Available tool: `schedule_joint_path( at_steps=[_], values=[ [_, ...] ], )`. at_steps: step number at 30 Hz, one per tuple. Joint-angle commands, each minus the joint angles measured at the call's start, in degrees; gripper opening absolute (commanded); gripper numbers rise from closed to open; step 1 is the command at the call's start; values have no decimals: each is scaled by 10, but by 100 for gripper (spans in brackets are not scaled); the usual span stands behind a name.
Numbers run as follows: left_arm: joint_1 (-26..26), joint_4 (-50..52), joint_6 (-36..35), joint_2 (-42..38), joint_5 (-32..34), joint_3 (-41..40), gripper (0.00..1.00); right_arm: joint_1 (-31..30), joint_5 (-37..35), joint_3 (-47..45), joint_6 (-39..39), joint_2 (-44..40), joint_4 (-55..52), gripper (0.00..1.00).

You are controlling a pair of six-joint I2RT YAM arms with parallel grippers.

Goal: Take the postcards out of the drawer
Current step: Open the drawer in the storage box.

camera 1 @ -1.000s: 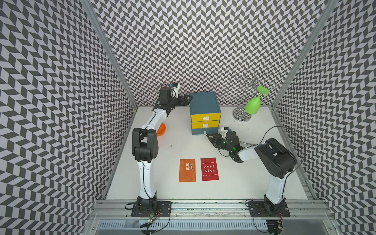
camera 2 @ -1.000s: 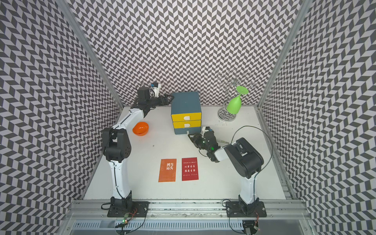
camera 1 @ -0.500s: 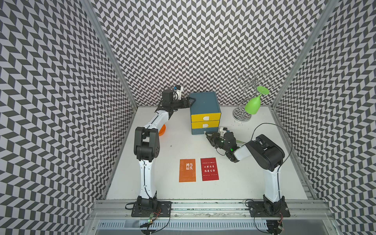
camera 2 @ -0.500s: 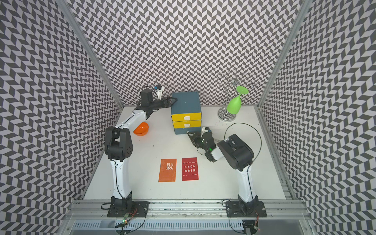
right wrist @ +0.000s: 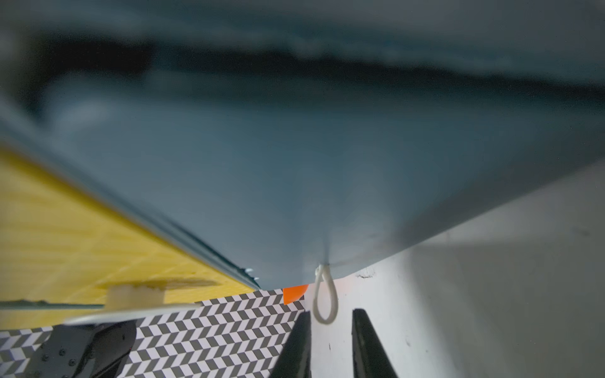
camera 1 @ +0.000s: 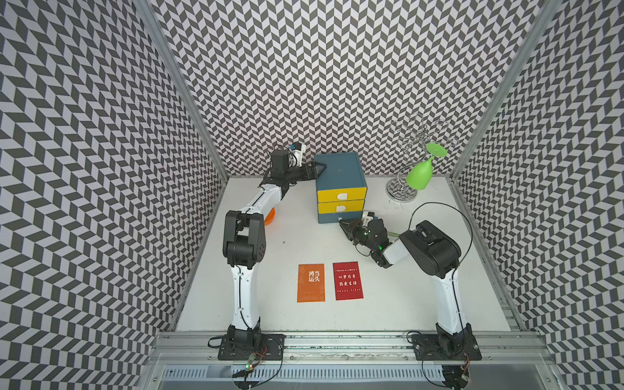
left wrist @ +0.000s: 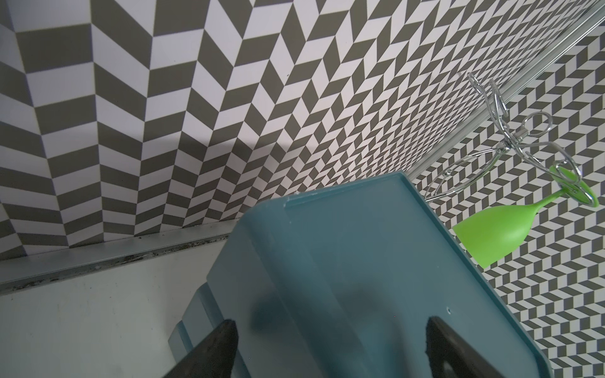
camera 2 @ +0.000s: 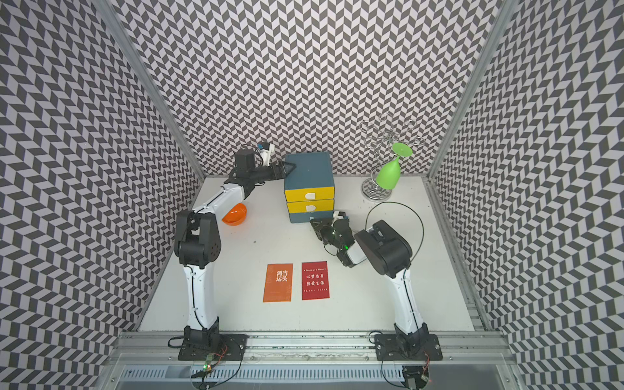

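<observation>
Both arms have shifted: the left arm (camera 1: 266, 197) has reached to the cabinet's (camera 1: 339, 169) rear corner, and the right arm (camera 1: 429, 250) has moved in toward the bottom drawer's handle, its jaws narrowing. On the surface (camera 1: 405, 304) the cabinet sits at twelve o'clock with both yellow drawers (camera 1: 341, 194) shut. An orange card (camera 1: 311, 283) and a red card (camera 1: 347, 281) lie flat at six o'clock; a third, unseen, is probably still inside. Cards look light, thin and slippery, best pinched by an edge. Left jaws stand wide apart astride the cabinet top, holding nothing. Right jaws stand slightly apart, unclamped, with a small white loop (right wrist: 324, 301) at the cabinet's lower corner hanging between their tips.
</observation>
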State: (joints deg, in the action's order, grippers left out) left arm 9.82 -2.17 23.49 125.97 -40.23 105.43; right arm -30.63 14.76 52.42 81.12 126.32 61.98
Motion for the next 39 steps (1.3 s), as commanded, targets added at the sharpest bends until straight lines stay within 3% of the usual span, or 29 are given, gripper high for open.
schedule_joint_path(
  at_steps=[1,12,26,39],
  values=[
    [9,25,-18,-5,-4,-24,90,-2,-10,15,5,16,44,19],
    [9,28,-22,-9,-6,-32,90,-2,-19,7,10,19,56,0],
    [7,29,-19,-5,-6,-32,90,-16,4,-140,-20,-133,44,0],
    [7,31,-27,-7,-6,-48,90,-41,36,-193,-65,-233,-40,0]
  ],
)
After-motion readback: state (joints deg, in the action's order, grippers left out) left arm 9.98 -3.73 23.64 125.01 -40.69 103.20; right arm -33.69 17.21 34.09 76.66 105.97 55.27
